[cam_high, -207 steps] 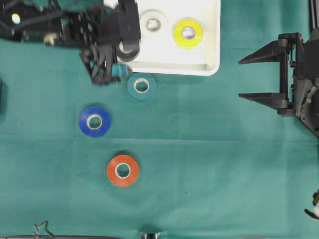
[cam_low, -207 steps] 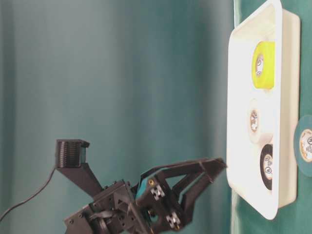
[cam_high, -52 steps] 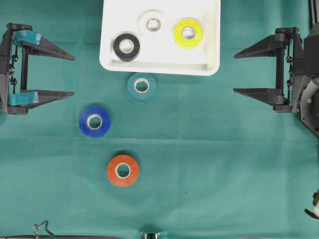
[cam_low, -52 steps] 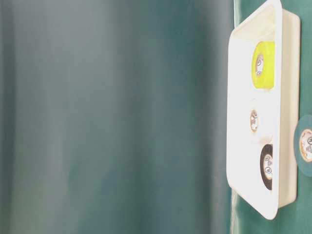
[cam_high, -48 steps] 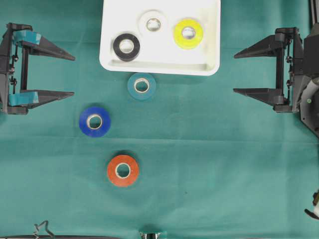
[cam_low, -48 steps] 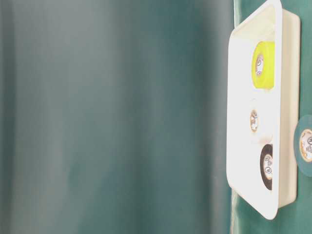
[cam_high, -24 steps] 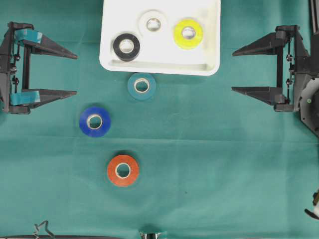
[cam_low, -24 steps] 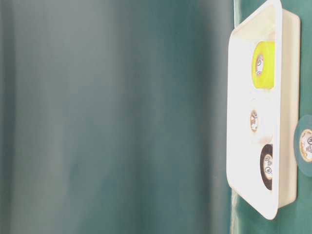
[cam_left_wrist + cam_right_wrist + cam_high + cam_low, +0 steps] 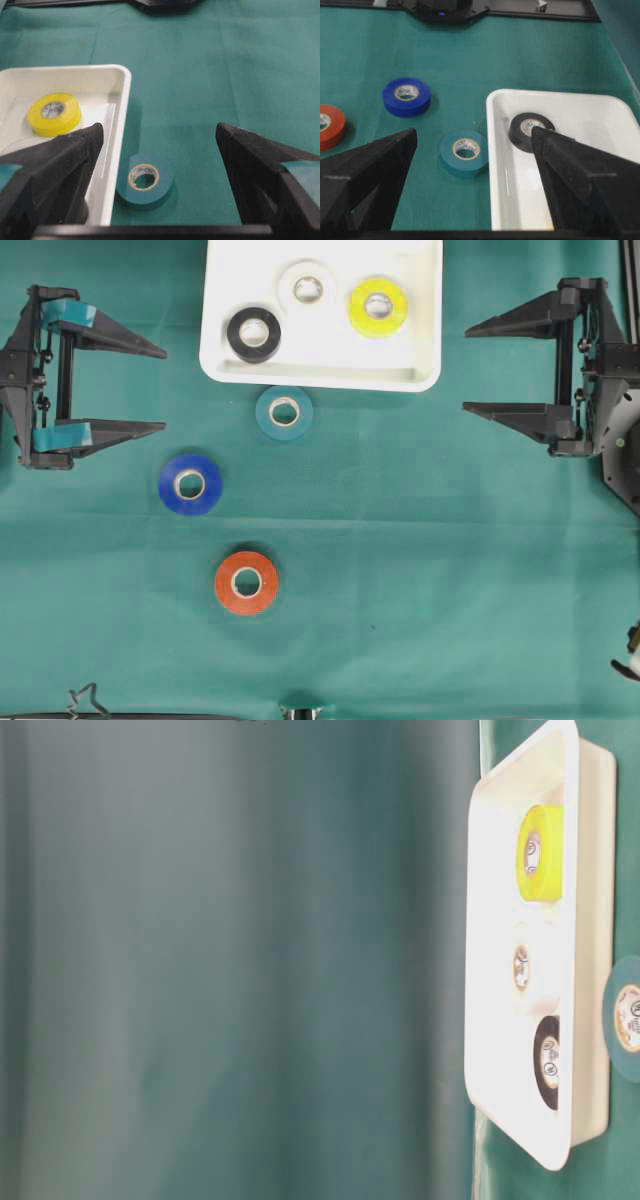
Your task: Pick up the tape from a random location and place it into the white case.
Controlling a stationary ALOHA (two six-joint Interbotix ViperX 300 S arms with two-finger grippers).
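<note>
Tape rolls, 3 (image 9: 308, 285), lie inside white case (image 9: 420, 368); 3 outside.

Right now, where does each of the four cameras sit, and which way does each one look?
Overhead: above, looking straight down; left end effector and right end effector at the edges, both open.
Table-level: low and rotated, sees the case edge-on; no robot.
Left wrist: between its fingers, facing the teal roll.
Right wrist: between its fingers, facing the teal roll.
Shared: both wrist views show the teal roll beside the case.
</note>
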